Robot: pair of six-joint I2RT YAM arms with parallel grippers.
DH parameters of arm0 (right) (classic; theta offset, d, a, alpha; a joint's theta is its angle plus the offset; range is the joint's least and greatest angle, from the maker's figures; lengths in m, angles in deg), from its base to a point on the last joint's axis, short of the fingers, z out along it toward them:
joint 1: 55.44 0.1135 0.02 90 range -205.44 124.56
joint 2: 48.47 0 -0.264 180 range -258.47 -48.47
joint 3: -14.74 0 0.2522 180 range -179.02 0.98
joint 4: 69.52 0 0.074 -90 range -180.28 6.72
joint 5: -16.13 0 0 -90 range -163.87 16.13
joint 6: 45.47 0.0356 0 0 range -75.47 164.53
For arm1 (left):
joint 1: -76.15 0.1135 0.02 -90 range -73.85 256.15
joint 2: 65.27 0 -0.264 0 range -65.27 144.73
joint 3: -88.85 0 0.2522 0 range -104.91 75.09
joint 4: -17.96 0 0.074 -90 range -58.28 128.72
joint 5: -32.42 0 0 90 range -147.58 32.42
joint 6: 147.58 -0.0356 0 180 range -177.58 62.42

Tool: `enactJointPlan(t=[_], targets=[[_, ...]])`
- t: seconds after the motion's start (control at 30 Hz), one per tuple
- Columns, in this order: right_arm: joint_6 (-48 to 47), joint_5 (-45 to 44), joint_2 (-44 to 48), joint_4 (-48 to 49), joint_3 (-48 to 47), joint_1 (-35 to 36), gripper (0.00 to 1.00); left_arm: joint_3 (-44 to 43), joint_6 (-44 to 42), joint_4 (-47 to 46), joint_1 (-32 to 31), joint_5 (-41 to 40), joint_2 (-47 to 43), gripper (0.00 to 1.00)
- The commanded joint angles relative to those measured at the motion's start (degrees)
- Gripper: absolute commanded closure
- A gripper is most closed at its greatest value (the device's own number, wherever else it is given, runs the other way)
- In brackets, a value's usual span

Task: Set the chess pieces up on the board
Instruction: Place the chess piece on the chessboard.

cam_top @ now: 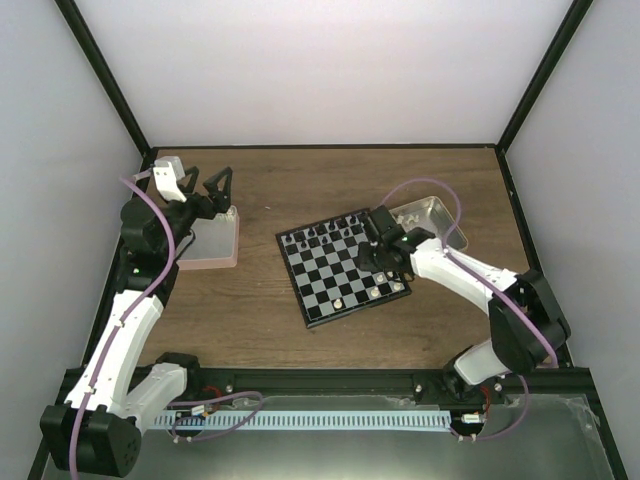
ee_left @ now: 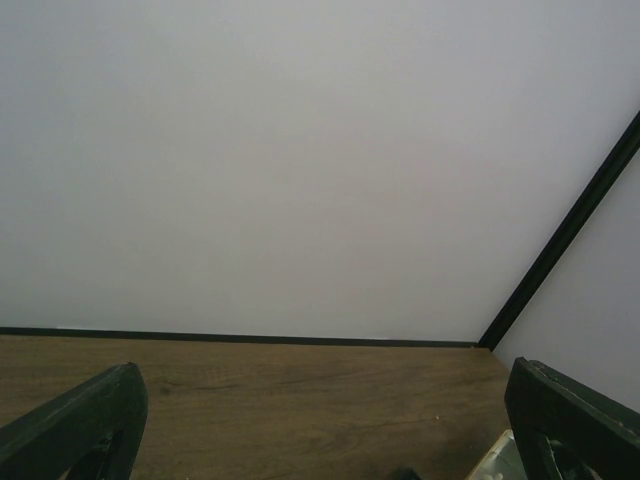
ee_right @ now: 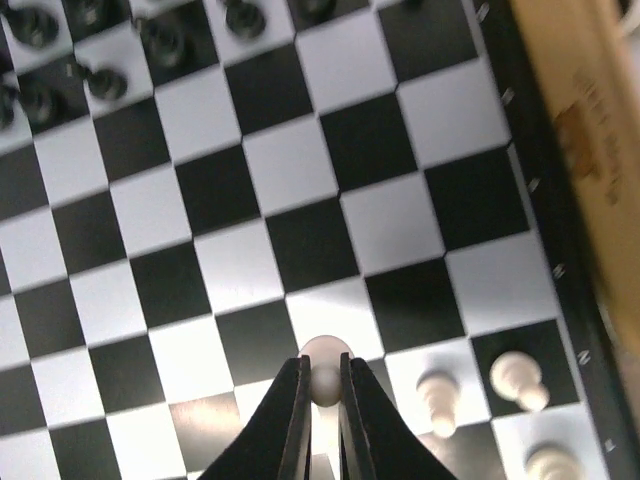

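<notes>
The board (cam_top: 340, 285) lies at mid-table, black and pale grey checks inside a black border. My right gripper (ee_right: 322, 375) is shut on a cream-white chess piece (ee_right: 324, 362), its round head pinched between the two fingertips just above a pale square (ee_right: 330, 312) near the board's right side. Three more cream pieces (ee_right: 437, 398) stand close to its right. Black chessmen (ee_right: 160, 40) line the far rows. In the top view my right gripper (cam_top: 380, 262) hangs over the board's right half. My left gripper (ee_left: 320, 450) is open and empty over bare wood at the far left.
A metal tray (cam_top: 432, 222) sits behind the right arm, touching the board's far right corner. A pink tray (cam_top: 208, 243) lies under the left arm at the table's left. An orange-tan edge (ee_right: 590, 130) runs along the board's right border. White walls enclose the table.
</notes>
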Motion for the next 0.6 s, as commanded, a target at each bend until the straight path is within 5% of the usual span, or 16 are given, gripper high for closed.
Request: enactJointPlan(t=[0.0, 0.57], targets=[[3.7, 0.8, 1.7, -2.9, 1.9, 2.6, 0.95, -0.3, 0.3, -1.8, 0.4, 0.9, -0.4, 0.00], [3.5, 0.8, -0.2, -2.1, 4.8, 4.6, 0.95, -0.4, 0.0, -1.5, 0.4, 0.4, -1.0, 0.00]])
